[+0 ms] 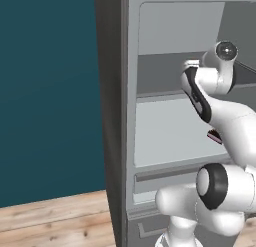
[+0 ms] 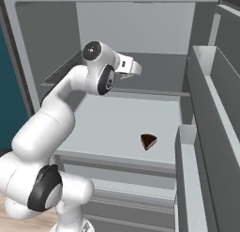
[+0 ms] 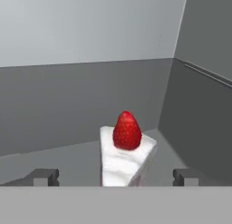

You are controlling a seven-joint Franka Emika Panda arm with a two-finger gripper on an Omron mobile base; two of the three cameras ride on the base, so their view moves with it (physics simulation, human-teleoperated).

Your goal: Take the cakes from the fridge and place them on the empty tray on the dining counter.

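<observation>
1. Smooth white arm segments with dark joint bands rise in the foreground of both base views, folding up into the open fridge (image 2: 206,132), a matte grey box with pale, flat shelves.
2. On the middle shelf (image 2: 117,127) sits the chocolate slice (image 2: 148,141), a small dark wedge with a reddish layer, alone and well below and to the right of the tool. In the left base view it shows as a sliver at the arm's edge (image 1: 215,136), mostly hidden behind the forearm.
3. The tool (image 3: 115,177) is released, its two blocky dark tips set wide apart at the bottom of the hand view.
4. Between those tips, just ahead, stands the white slice (image 3: 122,162), a frosted wedge topped by a glossy red berry, resting on the upper shelf (image 3: 68,155). Its base is cut off by the view's lower edge, but the tips do not touch it.
5. In the right base view the hand (image 2: 125,65) reaches over the upper shelf; the slice there is only a faint pink speck beside it, too small to make out.
6. Behind lies the plain grey back wall of the fridge.
</observation>
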